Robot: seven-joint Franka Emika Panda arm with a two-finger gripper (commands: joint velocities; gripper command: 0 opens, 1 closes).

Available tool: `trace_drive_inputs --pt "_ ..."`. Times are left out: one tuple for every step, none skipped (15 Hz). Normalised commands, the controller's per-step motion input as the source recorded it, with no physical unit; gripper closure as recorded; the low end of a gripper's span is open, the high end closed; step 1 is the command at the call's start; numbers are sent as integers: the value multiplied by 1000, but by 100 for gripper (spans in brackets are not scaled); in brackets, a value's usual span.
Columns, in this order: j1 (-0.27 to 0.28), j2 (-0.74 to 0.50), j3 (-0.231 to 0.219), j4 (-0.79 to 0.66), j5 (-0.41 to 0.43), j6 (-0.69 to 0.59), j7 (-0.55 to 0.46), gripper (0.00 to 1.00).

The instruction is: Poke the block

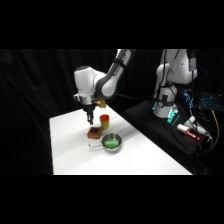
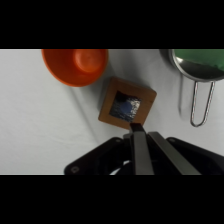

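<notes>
The block (image 2: pixel 126 104) is a small flat orange square with a dark blue square on top; it lies on the white table (image 1: pixel 75 150) between the orange cup and the metal pan. In the side view the block (image 1: pixel 94 131) sits just below my gripper (image 1: pixel 89 120), which comes straight down over it. In the wrist view my gripper (image 2: pixel 138 131) is shut, its fingers (image 2: pixel 141 150) pressed together into one narrow tip. That tip is at the block's near edge; whether it touches I cannot tell.
An orange cup (image 2: pixel 76 65) stands right beside the block (image 1: pixel 104 120). A round metal pan (image 2: pixel 200 62) with a green inside and a wire handle (image 2: pixel 200 107) lies on the block's other side (image 1: pixel 111 143). The arm's base (image 1: pixel 172 85) and cables are at the upper right.
</notes>
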Motion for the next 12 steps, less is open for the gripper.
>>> trace_drive_inputs --pt "-65 117 16 -42 170 250 3 99" --pt "-66 107 21 -46 171 248 -8 99" --pt "-68 103 32 -49 178 242 -18 99" --pt "-62 94 34 -50 169 233 -18 99" --pt "-64 88 47 -52 173 230 -31 99" --pt "-59 81 55 -52 168 219 -36 98" --pt "-55 73 63 -51 164 211 -38 98" --pt "-50 68 67 -48 155 203 -39 98" --pt "-50 63 71 -44 149 201 -44 99" --pt "-48 64 71 -37 141 197 -46 98" --pt "-47 57 69 -32 135 190 -48 98" --pt "-43 47 60 -28 124 183 -46 99"
